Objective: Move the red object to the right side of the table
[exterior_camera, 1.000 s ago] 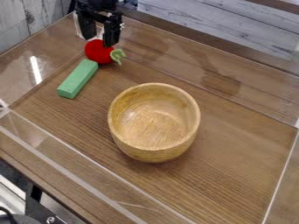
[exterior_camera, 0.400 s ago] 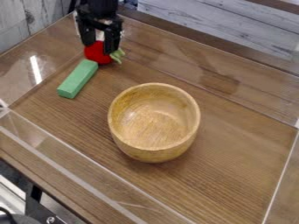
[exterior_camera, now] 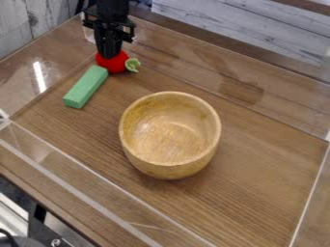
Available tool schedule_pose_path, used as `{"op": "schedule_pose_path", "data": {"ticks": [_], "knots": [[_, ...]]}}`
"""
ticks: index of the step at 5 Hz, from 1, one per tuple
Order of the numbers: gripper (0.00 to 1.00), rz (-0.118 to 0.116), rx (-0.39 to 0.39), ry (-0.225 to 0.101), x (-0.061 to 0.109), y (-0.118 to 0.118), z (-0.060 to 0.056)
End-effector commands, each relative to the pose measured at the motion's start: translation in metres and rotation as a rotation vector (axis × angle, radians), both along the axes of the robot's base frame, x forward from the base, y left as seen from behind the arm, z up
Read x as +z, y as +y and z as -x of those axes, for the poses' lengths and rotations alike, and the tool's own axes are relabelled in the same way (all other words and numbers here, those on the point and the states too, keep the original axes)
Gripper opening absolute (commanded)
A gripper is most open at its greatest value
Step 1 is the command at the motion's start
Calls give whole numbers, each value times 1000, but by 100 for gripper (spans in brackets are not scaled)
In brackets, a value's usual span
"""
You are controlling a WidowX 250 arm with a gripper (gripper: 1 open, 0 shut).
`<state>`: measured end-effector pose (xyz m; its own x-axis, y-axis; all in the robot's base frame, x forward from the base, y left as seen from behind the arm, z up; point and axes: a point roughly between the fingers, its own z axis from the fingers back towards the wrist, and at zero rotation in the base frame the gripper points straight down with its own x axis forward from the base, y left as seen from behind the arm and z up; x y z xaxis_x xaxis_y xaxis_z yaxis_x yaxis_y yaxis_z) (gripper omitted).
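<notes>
Fruit (exterior_camera: pixel 112 65) sits under the pincer (exterior_camera: pixel 111 51), whose fingers look drawn narrow over its top, probably for a lift; grip unclear.

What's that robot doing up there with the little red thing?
The robot's gripper has come down over the small red toy fruit with the green leafy tip, near the far left part of the table in the picture. I can't tell whether it has a firm hold yet. The fruit still sits beside the green block, and the big wooden bowl is nearer to us. It hasn't been taken over to the right side yet.
</notes>
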<state>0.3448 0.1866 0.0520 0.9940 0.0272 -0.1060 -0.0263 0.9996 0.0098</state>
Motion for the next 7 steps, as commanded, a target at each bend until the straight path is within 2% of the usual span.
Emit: {"op": "schedule_pose_path", "data": {"ticks": [1, 2, 3, 5, 6, 7], "knots": [[0, -47, 17, -114, 57, -7, -5], [0, -49, 35, -156, 83, -19, -5], [0, -25, -1, -164, 95, -58, -7], [0, 29, -151, -148, 94, -151, -17], [0, 50, -199, -147, 95, -194, -20], [0, 59, -228, -144, 92, -228, -25]]}}
